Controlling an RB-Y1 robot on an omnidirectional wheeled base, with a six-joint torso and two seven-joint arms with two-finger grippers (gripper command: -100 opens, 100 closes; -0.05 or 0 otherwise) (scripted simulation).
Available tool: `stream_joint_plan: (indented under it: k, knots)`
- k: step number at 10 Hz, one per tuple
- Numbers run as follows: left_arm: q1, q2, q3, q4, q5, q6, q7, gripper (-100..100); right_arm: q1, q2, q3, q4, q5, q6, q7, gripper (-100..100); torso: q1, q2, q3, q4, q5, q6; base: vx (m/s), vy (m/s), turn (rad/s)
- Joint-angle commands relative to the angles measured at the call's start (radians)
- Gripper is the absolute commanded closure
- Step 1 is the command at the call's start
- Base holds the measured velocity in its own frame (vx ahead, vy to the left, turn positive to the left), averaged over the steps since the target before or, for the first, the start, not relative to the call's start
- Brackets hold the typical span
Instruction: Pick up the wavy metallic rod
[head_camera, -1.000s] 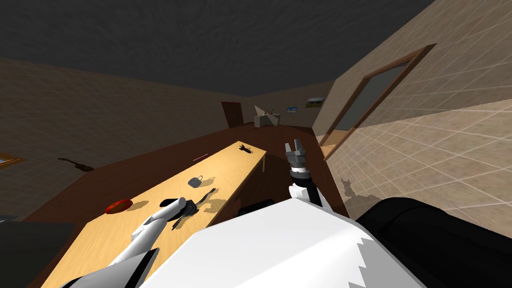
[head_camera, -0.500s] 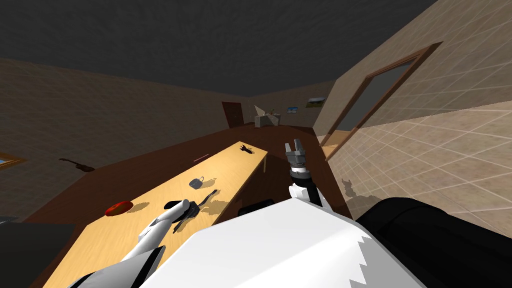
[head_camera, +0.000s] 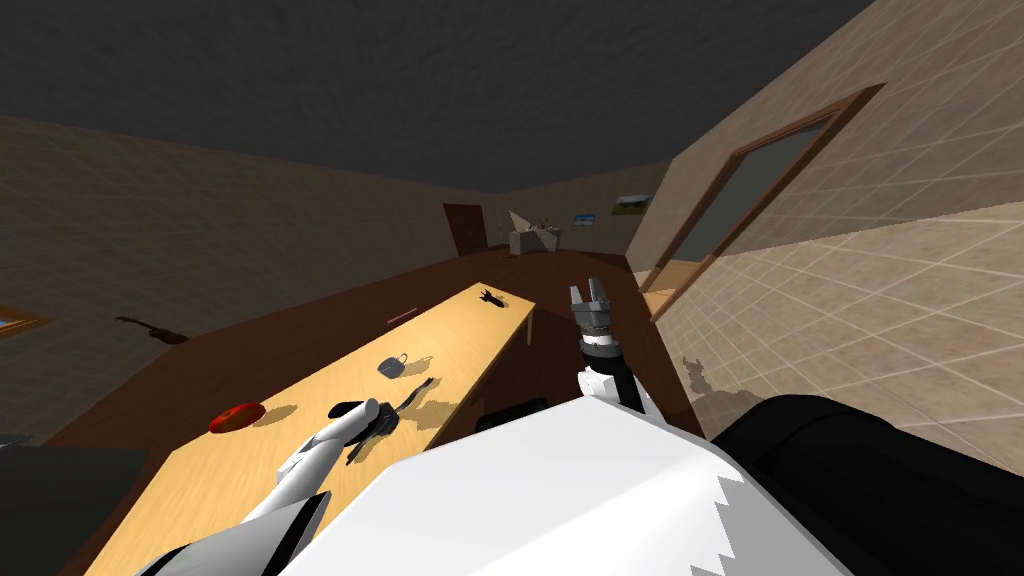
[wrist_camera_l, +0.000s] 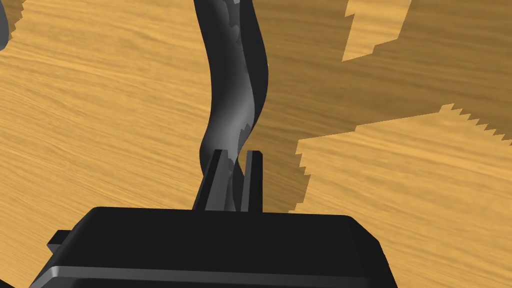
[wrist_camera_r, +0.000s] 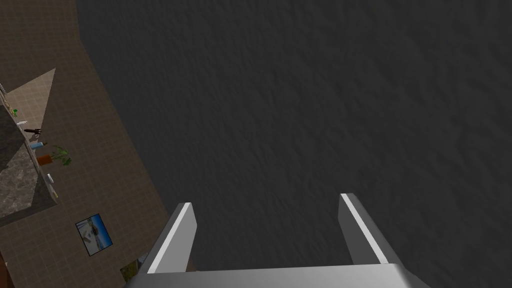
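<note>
Grasp step: left gripper (wrist_camera_l: 235, 176), lower centre, clamps the wavy rod (wrist_camera_l: 231, 90) on the wooden table (wrist_camera_l: 100, 110). Next move: lift straight up. Right gripper (wrist_camera_r: 265, 200) stands open.

L gripper (head_camera: 383, 419) at dark wavy rod (head_camera: 415, 392) on wood table (head_camera: 470, 320), grey padlock (head_camera: 393, 365) & red disc (head_camera: 236, 416) nearby
</note>
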Motion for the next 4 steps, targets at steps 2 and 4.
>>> stream_joint_plan:
  k: [2,4]
  knots:
    - [0.002,0.037,-0.008,-0.043,0.017,0.047,0.02,100,0.0,0.0,0.0,0.0,0.0,0.0,0.0,0,-0.002,0.002,0.001,0.001,-0.001,0.0,-0.048,-0.049,-0.003]
    - [0.012,0.03,-0.008,-0.061,0.002,0.048,0.034,0,0.0,0.0,0.0,0.0,0.0,0.0,0.0,0,-0.003,0.003,0.002,0.001,-0.001,0.0,-0.016,-0.017,0.001]
